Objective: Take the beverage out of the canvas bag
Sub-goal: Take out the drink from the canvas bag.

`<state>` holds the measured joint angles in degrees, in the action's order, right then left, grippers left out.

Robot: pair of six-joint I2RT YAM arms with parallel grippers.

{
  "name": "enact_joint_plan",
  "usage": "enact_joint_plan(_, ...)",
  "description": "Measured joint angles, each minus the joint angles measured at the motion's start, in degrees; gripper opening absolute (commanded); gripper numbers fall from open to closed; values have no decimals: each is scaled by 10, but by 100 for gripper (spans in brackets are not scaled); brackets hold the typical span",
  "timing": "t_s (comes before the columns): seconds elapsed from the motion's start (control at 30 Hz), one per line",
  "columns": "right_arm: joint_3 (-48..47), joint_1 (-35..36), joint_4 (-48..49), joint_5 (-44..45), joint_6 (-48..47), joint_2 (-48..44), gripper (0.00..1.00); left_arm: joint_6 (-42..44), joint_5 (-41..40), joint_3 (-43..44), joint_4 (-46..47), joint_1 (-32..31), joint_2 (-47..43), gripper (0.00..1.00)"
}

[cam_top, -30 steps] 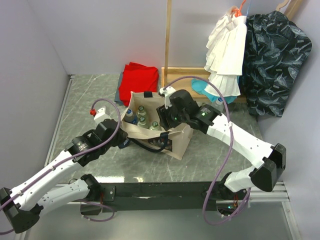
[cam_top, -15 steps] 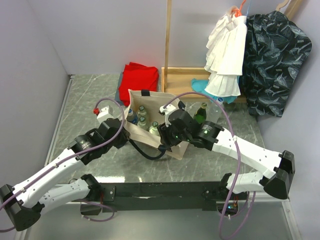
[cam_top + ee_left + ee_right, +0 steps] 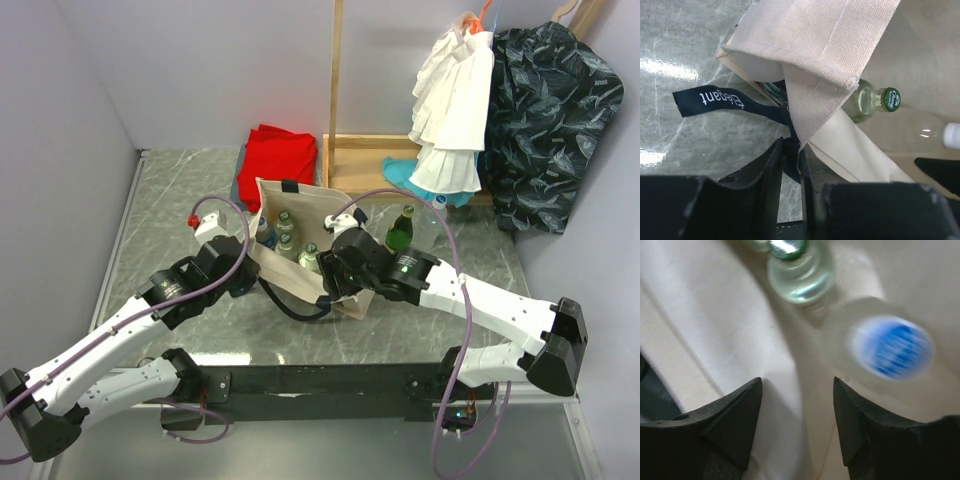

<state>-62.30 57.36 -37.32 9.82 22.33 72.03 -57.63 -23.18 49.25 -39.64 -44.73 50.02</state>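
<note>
Just left of the canvas bag point(image 3: 310, 205), the left gripper point(image 3: 791, 146) is pinching tight on the bag's folded rim and its navy strap point(image 3: 715, 100). The bag is sitting on the grey table point(image 3: 180, 200) with its mouth facing up and its long side running from far left to near right. Bottles point(image 3: 284, 222) are standing inside it, caps up, crowding its far-left end. The right gripper point(image 3: 797, 382) is hanging in the bag's mouth, fingers apart and gripping nothing, above a blurred blue-capped bottle point(image 3: 890, 347) and a green-capped glass bottle point(image 3: 797, 270). Just right of the bag, a dark green bottle point(image 3: 400, 228) is standing upright. A red cloth point(image 3: 278, 160) is lying near the bag's far side.
</note>
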Motion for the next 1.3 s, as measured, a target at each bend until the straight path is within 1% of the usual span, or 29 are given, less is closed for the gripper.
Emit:
enact_joint_plan(0.03,0,0,-2,18,7,-2,71,0,0,0,0,0,0,23)
enact_joint_plan(0.13,0,1,-4,71,19,-17,74,0,0,0,3,0,0,22)
enact_joint_plan(0.23,-2,1,-6,119,23,-38,75,0,0,-2,14,0,0,22)
enact_joint_plan(0.37,-23,1,-13,163,17,-40,75,-1,0,-4,22,0,-2,22)
enact_joint_plan(0.67,-52,1,-12,194,-8,-14,77,-1,0,-14,25,0,-15,23)
enact_joint_plan(0.9,-63,1,-4,193,-32,10,76,-2,0,-17,25,0,-19,24)
enact_joint_plan(1.13,-68,-2,4,185,-42,23,73,-2,0,-19,26,0,-19,24)
enact_joint_plan(1.17,-69,-2,5,182,-42,24,72,-2,0,-20,26,0,-19,24)
enact_joint_plan(1.2,-70,-3,5,179,-42,25,67,-2,0,-20,26,0,-19,24)
enact_joint_plan(1.27,-71,-4,7,175,-43,26,66,-2,0,-20,26,0,-19,24)
enact_joint_plan(1.3,-71,-5,7,173,-42,26,59,-2,0,-20,26,0,-19,24)
